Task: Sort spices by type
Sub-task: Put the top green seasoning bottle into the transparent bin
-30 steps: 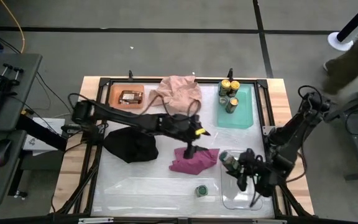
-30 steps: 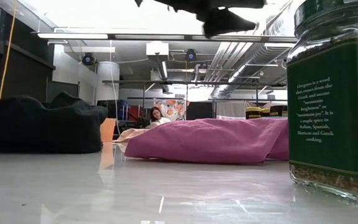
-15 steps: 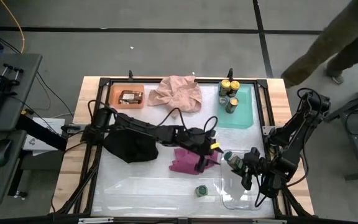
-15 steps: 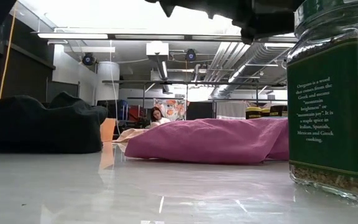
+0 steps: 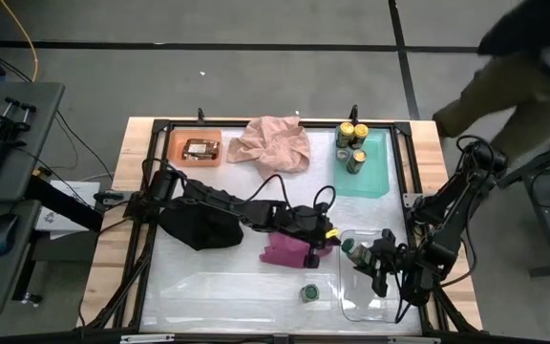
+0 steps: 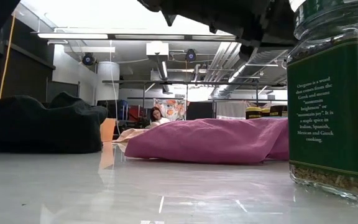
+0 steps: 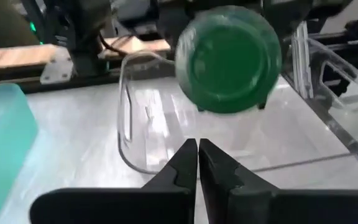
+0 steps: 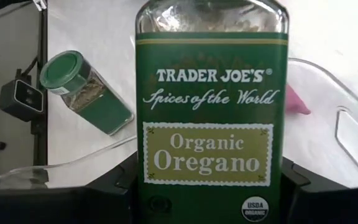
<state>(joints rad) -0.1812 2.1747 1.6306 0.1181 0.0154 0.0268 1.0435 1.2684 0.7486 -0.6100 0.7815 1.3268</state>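
You've got yellow-lid jars (image 5: 351, 134) in the teal tray (image 5: 375, 177), a brown spice jar in the orange one (image 5: 177, 143); right gripper (image 5: 369, 260) clamps a glass oregano jar (image 8: 211, 106) over the clear tray (image 5: 366, 304), left gripper (image 7: 197, 163) pinched empty, one green-lid jar (image 5: 308, 291) loose on the table.

The picture's edges cut the oregano jar (image 8: 211, 106) and the person (image 5: 523, 57).
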